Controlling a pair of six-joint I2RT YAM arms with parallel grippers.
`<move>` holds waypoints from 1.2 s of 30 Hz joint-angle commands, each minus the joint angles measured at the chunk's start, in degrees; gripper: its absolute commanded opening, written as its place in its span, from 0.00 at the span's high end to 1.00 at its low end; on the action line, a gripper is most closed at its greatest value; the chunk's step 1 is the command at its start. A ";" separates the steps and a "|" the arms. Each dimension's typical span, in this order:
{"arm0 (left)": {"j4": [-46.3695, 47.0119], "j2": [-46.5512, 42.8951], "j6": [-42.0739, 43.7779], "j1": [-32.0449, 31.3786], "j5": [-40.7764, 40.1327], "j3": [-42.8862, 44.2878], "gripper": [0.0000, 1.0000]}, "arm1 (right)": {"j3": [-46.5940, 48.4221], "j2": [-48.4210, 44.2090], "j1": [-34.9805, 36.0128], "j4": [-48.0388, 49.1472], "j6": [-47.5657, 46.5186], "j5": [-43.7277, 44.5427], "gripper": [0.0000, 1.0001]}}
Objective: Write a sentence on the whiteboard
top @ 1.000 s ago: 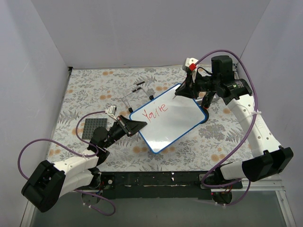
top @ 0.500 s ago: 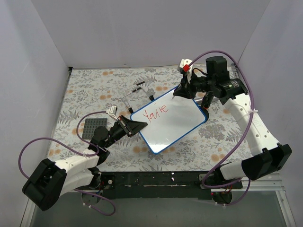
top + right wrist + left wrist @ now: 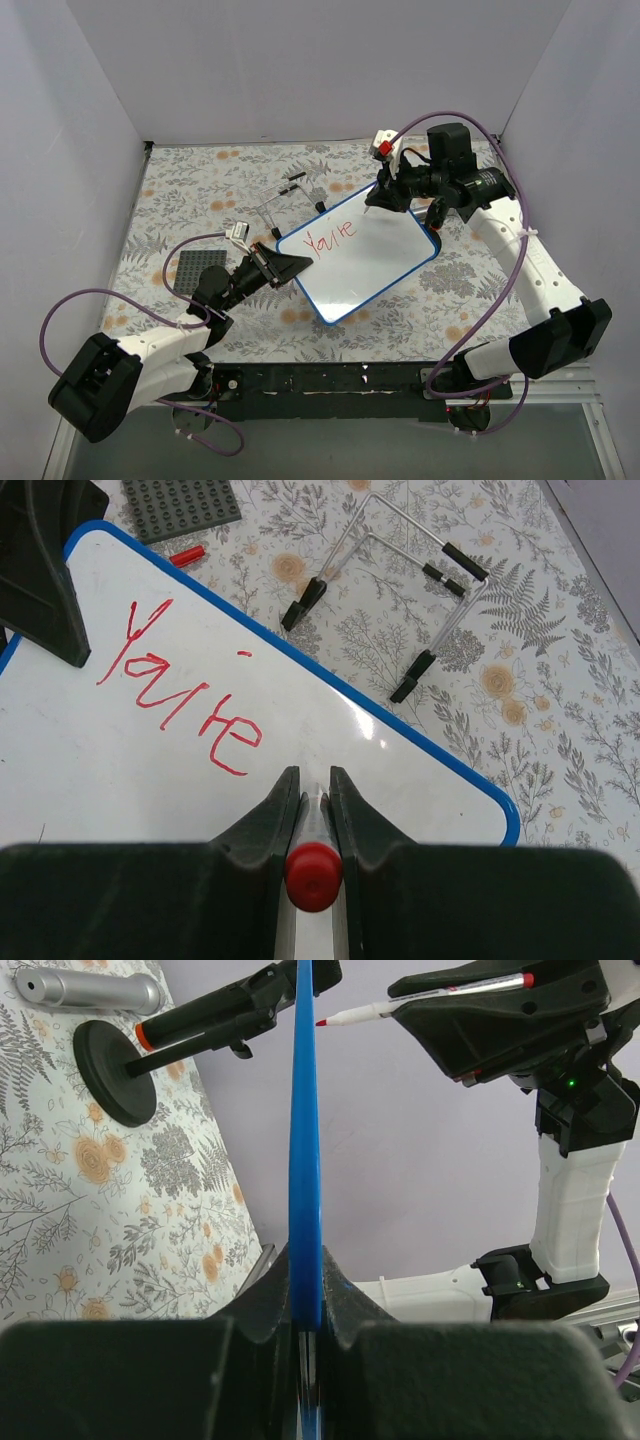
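The whiteboard (image 3: 370, 262), white with a blue rim, lies slanted at the table's middle. The sentence (image 3: 329, 237) reads "You're" in red on it, also in the right wrist view (image 3: 185, 695). My left gripper (image 3: 285, 267) is shut on the board's left rim (image 3: 305, 1160). My right gripper (image 3: 385, 192) is shut on a red-capped marker (image 3: 313, 875), its tip (image 3: 367, 211) just above the board's far edge, right of the writing. The marker also shows in the left wrist view (image 3: 430, 998).
A wire stand (image 3: 290, 197) with black tips sits behind the board. A dark grey studded plate (image 3: 196, 271) lies at the left. A red marker cap (image 3: 186, 554) lies near the board's corner. A black disc (image 3: 112, 1072) and a metal cylinder (image 3: 85, 990) lie on the floral cloth.
My right gripper with the marker has come down slightly over the board's far edge. The writing and the left gripper are unchanged.
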 commanded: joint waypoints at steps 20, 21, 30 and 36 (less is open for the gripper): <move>8.26 -0.05 -1.33 -0.21 0.55 3.06 1.00 | 0.54 1.71 0.33 2.03 0.16 -0.19 0.99; 8.43 0.04 -1.42 -0.21 0.55 3.06 1.00 | 0.88 1.97 0.33 2.03 0.25 -0.80 0.99; 8.43 0.31 -1.51 -0.21 0.38 2.97 1.00 | 0.80 2.41 1.04 1.77 0.61 -3.44 0.99; 7.99 -0.40 -1.42 -0.21 -0.50 2.53 1.00 | 0.01 1.53 1.30 0.19 -0.45 -4.05 0.99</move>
